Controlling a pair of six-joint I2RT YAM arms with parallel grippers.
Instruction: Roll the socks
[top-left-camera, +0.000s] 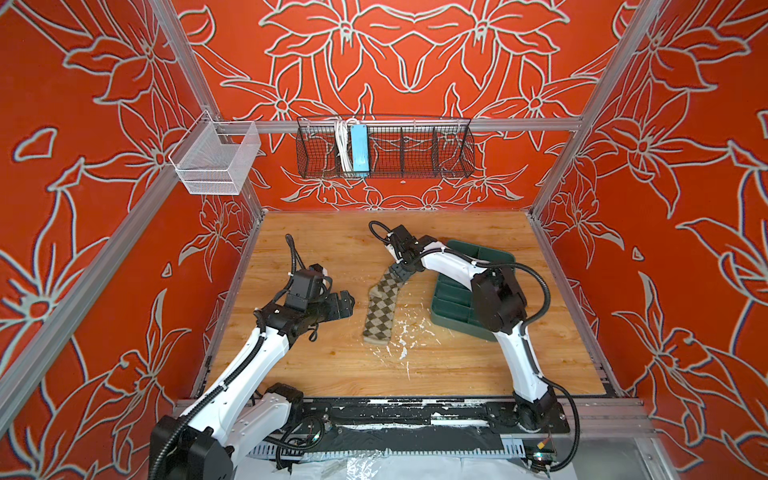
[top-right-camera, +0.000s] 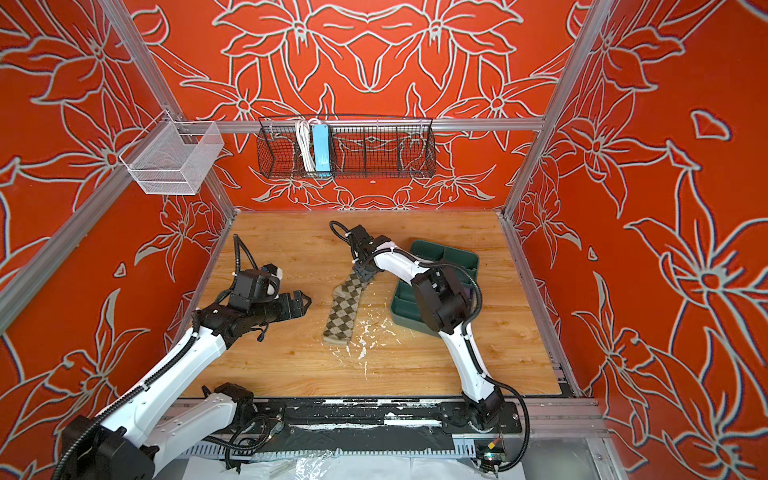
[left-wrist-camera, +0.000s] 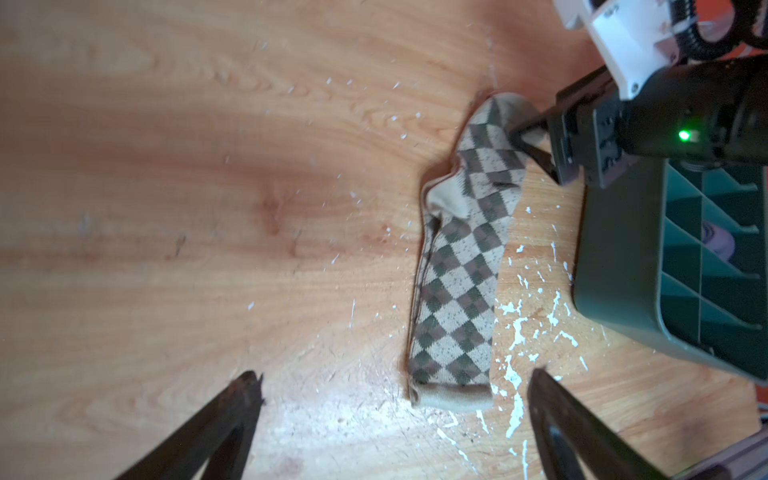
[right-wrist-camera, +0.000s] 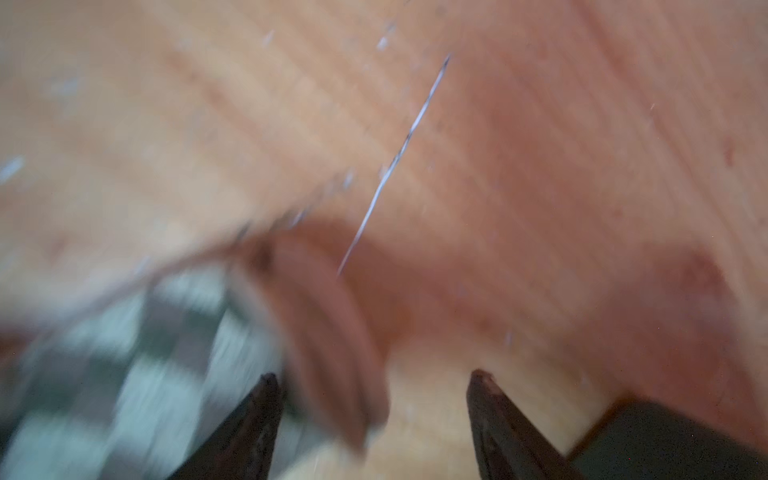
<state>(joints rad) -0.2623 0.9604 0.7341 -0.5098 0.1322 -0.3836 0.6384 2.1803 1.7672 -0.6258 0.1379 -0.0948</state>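
Beside the dark green plastic tray (top-left-camera: 457, 324), on its side toward the left arm, the argyle sock (top-left-camera: 380, 305) lies flat and at full length on the counter (top-left-camera: 311, 249). It is a soft knit of olive and beige diamonds with a plain beige cuff. Both top views show it bending at the heel, the cuff level with the tray's near wall.

The right hand (top-left-camera: 399, 274) is at the toe end. Its own wrist view is blurred, but it shows the dark pointed fingers parted with the sock's edge and bare wood between them. The sock lies against one finger and is not pinched. The left hand (top-left-camera: 349, 305) hovers beyond the sock from the tray, spread wide and holding nothing.

The left wrist view looks into the tray's ribbed compartments, where a small patch of the purple sock (left-wrist-camera: 717, 245) shows.

White flecks (top-left-camera: 405, 336) scatter over the scuffed wood grain between sock and tray. Red walls (top-left-camera: 415, 50) with grey flower outlines enclose the counter. A black wire basket (top-left-camera: 384, 147) and a white mesh basket (top-left-camera: 216, 160) hang on the aluminium rails.
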